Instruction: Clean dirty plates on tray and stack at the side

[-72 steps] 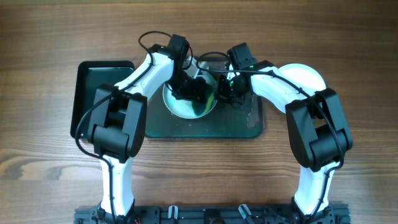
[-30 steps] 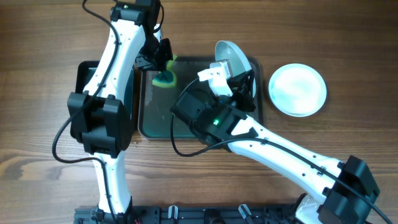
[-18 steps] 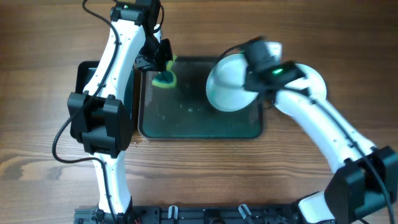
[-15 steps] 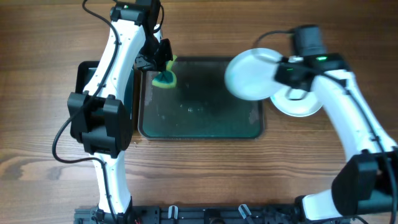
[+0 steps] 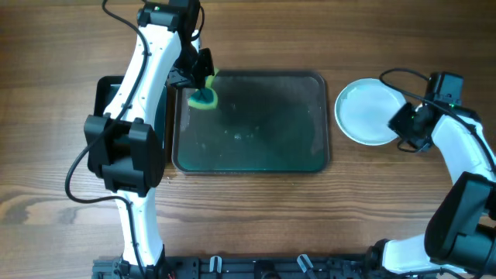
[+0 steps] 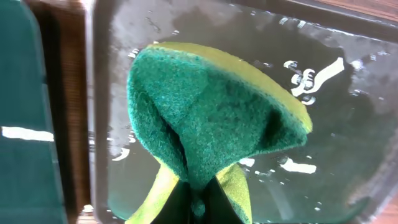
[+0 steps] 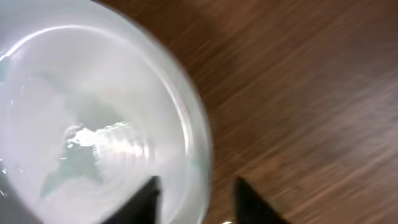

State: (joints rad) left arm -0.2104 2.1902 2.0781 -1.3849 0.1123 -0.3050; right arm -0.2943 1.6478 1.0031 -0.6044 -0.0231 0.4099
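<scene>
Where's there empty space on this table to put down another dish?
Most of the tray is bare, bordered by the sponge in the left gripper at its far-left corner. Bare table runs along its near edge. Crowded: the plates with the right gripper at their rim.

No text, label, brand or number can be read in any view. The pale squiggles on the wet tray look like glints of light, not letters. The sponge and the plate show plain surfaces.
</scene>
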